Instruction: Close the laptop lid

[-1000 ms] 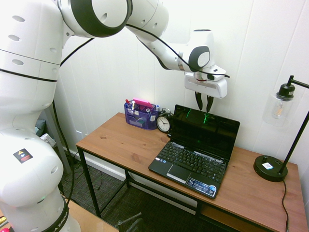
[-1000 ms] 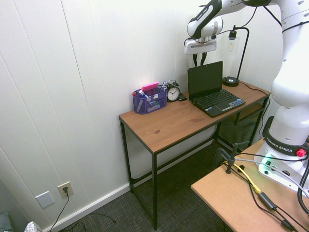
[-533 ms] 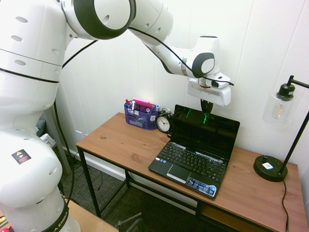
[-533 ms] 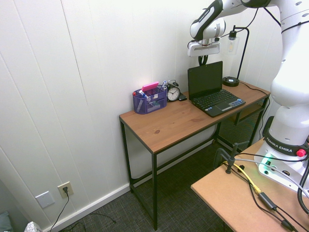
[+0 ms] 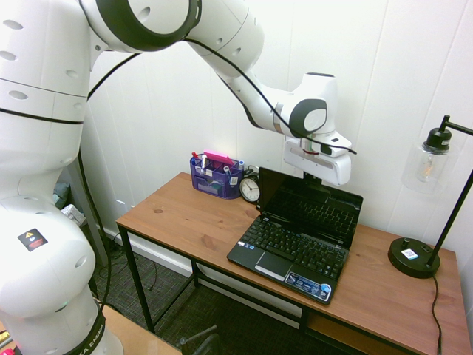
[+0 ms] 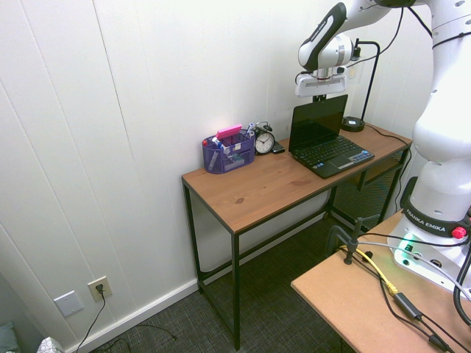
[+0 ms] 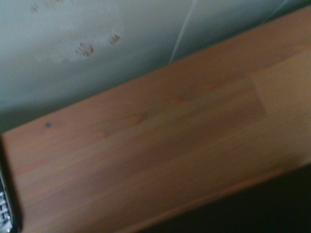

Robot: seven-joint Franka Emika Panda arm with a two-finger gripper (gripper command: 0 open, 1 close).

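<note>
First exterior view: the gripper [image 5: 314,176], fingers together and holding nothing, sits at the top edge of the laptop lid [image 5: 310,205], which stands directly below it, tilted a little forward yet far from shut.

Second exterior view: the same; the closing looks barely begun.

Wrist view: blurred counter [image 7: 160,145] and wall, and a corner of the laptop.

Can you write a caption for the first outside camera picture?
Robot gripper reaches the top of the open laptop lid on a wooden desk.

laptop lid [image 5: 312,205]: glossy black screen | desk [image 5: 188,218]: smooth wood top, black metal frame
</note>
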